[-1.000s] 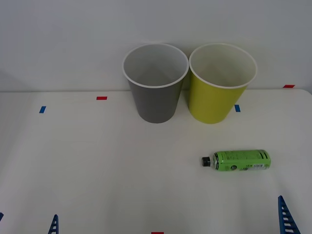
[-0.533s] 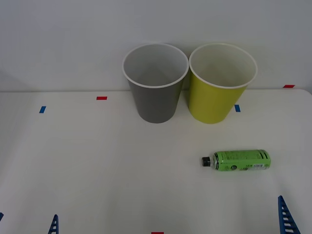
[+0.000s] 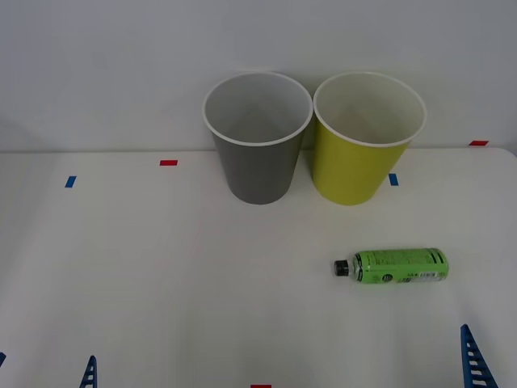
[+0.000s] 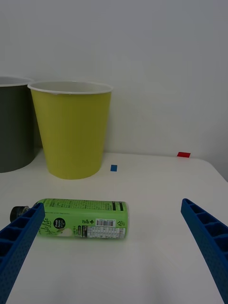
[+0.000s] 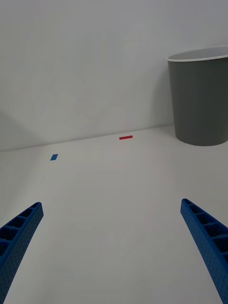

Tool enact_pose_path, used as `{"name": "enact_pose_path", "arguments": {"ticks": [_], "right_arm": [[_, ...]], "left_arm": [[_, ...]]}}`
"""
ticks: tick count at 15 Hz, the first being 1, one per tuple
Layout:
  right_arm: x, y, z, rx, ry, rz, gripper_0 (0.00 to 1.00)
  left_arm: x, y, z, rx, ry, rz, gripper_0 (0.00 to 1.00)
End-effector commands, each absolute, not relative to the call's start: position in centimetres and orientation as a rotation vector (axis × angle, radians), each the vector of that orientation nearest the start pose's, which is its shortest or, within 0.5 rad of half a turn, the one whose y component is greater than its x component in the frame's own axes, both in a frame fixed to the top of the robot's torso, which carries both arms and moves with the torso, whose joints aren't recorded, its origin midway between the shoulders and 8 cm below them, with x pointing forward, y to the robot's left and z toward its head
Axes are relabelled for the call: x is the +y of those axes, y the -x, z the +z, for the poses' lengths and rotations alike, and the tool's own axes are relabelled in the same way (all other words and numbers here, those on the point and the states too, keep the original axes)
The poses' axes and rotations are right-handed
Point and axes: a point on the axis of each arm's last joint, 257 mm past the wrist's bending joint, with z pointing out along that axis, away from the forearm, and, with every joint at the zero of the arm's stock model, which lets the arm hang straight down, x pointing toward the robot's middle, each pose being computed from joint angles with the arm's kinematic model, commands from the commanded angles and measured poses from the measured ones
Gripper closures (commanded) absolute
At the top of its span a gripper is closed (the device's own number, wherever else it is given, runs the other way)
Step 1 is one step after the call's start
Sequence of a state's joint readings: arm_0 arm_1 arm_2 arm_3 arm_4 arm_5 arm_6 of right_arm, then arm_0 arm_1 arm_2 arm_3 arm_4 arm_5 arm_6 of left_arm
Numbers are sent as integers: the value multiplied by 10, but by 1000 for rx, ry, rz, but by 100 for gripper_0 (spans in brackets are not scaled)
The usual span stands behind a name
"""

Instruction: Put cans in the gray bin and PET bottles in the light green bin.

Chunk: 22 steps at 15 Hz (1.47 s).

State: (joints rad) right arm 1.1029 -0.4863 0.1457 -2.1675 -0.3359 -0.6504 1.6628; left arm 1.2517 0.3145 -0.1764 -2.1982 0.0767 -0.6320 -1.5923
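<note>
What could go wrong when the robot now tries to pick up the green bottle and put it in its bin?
The PET bottle lies on its side and may roll away when the open right gripper closes on it. The light green bin stands close beside the gray bin, so a careless drop could land in the wrong one.

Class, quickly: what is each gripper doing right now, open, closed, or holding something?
Left gripper: open, holding nothing, raised over the table's left side.
Right gripper: open, empty, facing the lying PET bottle.
</note>
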Motion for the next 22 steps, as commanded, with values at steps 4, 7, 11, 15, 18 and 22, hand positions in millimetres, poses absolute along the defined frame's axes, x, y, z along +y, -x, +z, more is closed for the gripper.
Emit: {"name": "enact_pose_path", "arguments": {"ticks": [4,7,11,15,18,22], "right_arm": [[-297,-231,-213,1516,52,-46,0],[-297,-233,-205,1500,43,-42,0],[-299,-248,-188,1511,17,-29,0],[-312,-272,-186,1571,-93,12,0],[-319,-287,-187,1645,-130,30,0],[-324,-303,-190,1802,-105,8,0]], "left_arm": [[276,-195,-203,1559,-85,119,0],[276,-195,-203,1559,-85,119,0],[276,-195,-203,1559,-85,119,0],[276,-195,-203,1559,-85,119,0],[276,-195,-203,1559,-85,119,0],[276,-195,-203,1559,-85,119,0]]}}
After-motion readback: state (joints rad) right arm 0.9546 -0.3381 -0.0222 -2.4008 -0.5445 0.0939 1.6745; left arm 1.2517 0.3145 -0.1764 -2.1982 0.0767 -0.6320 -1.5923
